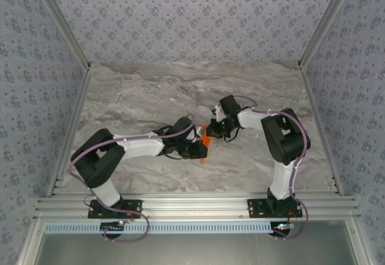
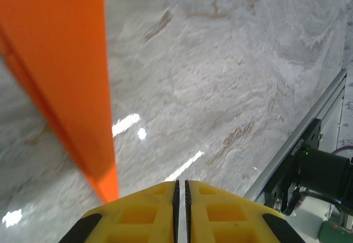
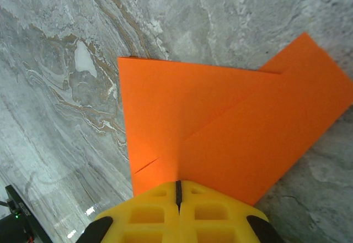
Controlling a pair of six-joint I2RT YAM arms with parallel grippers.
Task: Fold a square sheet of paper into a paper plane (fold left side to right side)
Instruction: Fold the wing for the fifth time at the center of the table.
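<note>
So the folded bright orange paper sheet (image 1: 206, 137) sits mid-frame on the grey marble desk (image 1: 144, 90), right between both arms. The right yellow fingers (image 3: 212, 196) are clenched, with the paper's edge tucked under them. The left yellow fingers (image 2: 220, 201) are slightly open, and the orange strip runs past on their left.

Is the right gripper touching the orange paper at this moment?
Touching. The right wrist view shows the orange paper running straight into the seam between the shut jaws of the right gripper, with no gap where they meet.
</note>
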